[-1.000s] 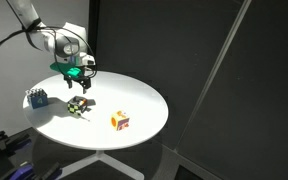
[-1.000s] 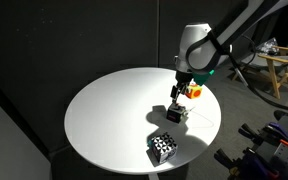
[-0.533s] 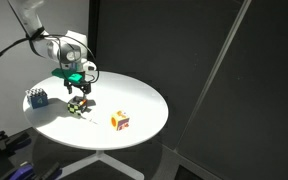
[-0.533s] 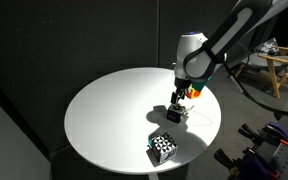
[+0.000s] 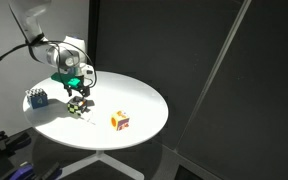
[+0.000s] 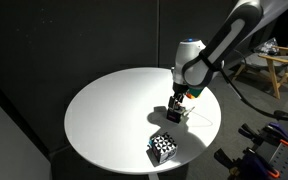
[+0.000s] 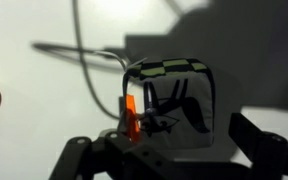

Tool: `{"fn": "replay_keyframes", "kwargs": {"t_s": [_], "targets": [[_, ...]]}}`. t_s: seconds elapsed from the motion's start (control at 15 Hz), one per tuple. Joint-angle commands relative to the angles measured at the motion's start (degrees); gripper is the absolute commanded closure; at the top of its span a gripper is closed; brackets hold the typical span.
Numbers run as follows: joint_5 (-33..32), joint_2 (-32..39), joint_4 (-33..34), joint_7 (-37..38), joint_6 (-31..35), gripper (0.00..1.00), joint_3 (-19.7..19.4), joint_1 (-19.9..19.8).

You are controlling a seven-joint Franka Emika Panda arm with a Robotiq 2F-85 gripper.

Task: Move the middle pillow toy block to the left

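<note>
Middle pillow toy block (image 5: 77, 105) sits on round white table (image 5: 144, 95), well in from the rim, between blue cube (image 5: 36, 97) and orange cube (image 5: 120, 121). Bare tabletop on either side. Gripper (image 7: 164, 145) spread wide, fingers still above the block. Wrist view: white face, dark mark, green-black checked edge.
</note>
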Motion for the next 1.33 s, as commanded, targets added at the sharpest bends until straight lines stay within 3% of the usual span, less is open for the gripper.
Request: {"fn": "replay_keyframes", "kwargs": {"t_s": [0.0, 0.33, 0.73, 0.8, 0.87, 1.07, 1.13, 1.27], "targets": [[-2.5, 1.2, 1.1, 3.2, 1.7, 0.00, -2.0, 1.6], [-4.4, 2.6, 1.6, 5.5, 2.3, 0.00, -4.2, 3.3], [-4.1, 4.1, 2.2, 5.8, 0.7, 0.00, -4.2, 3.3], [-3.8, 4.2, 2.2, 6.0, 0.5, 0.25, -4.1, 3.2], [-3.5, 4.2, 2.2, 6.1, 0.2, 0.26, -4.0, 3.1], [-2.1, 3.2, 2.1, 9.0, 0.0, 0.47, -4.0, 3.2], [-1.6, 2.9, 2.2, 10.5, 0.0, 0.47, -4.0, 3.1], [-0.5, 2.5, 2.3, 13.7, 0.0, 0.59, -4.4, 3.3]]}}
